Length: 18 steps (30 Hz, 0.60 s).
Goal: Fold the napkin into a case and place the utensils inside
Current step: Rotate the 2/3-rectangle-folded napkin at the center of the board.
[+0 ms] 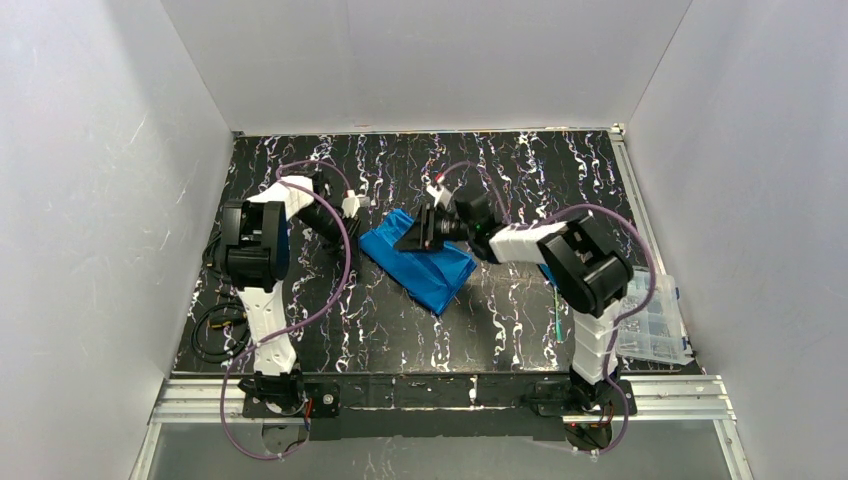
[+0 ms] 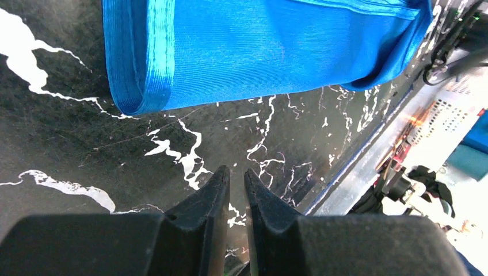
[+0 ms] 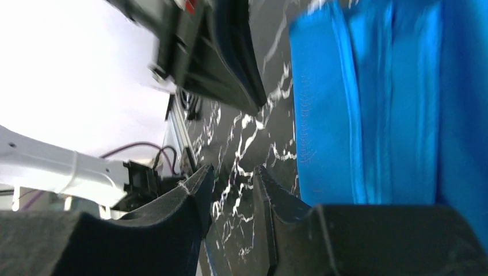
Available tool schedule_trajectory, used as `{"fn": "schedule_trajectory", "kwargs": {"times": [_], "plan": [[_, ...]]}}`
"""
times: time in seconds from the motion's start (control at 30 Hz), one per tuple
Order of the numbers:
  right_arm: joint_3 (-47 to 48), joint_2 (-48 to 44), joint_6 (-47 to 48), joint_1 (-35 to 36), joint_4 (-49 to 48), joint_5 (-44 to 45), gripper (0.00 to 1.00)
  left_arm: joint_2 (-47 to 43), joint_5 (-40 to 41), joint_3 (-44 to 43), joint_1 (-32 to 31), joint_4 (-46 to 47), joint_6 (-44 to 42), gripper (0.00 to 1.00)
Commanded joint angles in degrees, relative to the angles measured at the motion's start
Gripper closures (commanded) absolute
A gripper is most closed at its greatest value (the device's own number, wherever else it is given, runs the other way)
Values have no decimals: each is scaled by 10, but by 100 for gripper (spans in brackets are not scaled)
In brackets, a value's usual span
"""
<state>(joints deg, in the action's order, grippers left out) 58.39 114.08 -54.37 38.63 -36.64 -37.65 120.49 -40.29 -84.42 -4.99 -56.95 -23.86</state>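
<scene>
Black marbled table (image 1: 330, 330) carries everything. Mid-table lies the napkin, folded into the case (image 1: 425, 262): a flat layered blue wedge, narrow end twd the far L.

Clear plastic box (image 1: 655, 320) sits at the table's R edge, well apart from the case. Contents are small bits, too small to tell.

L gripper (image 2: 236, 175): jaws almost together w/ only a thin slit, nothing between them. It hangs over bare table just beside the case's far-L folded edge, not touching.

R gripper (image 3: 230, 172): jaws parted a bit wider, released, nothing between. Tips are above the case; can't tell if they touch the cloth.

One thin teal utensil (image 1: 556, 322) lies on the table by the R arm, outside the case.
</scene>
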Motion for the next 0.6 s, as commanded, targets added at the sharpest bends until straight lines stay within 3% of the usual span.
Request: {"fn": "schedule_trajectory", "kwargs": {"times": [0.0,0.1,0.2,0.57], "plan": [[54,-62,135,-51,184,38,59,-47,24,31,-10,49,30,85],[79,-87,232,-85,323,105,59,-38,58,21,-22,68,50,85],[77,-97,295,-119,394,157,59,-26,92,0,-24,87,66,85],[-52,-118,292,-139,388,226,65,18,150,-86,-54,96,76,88]]}}
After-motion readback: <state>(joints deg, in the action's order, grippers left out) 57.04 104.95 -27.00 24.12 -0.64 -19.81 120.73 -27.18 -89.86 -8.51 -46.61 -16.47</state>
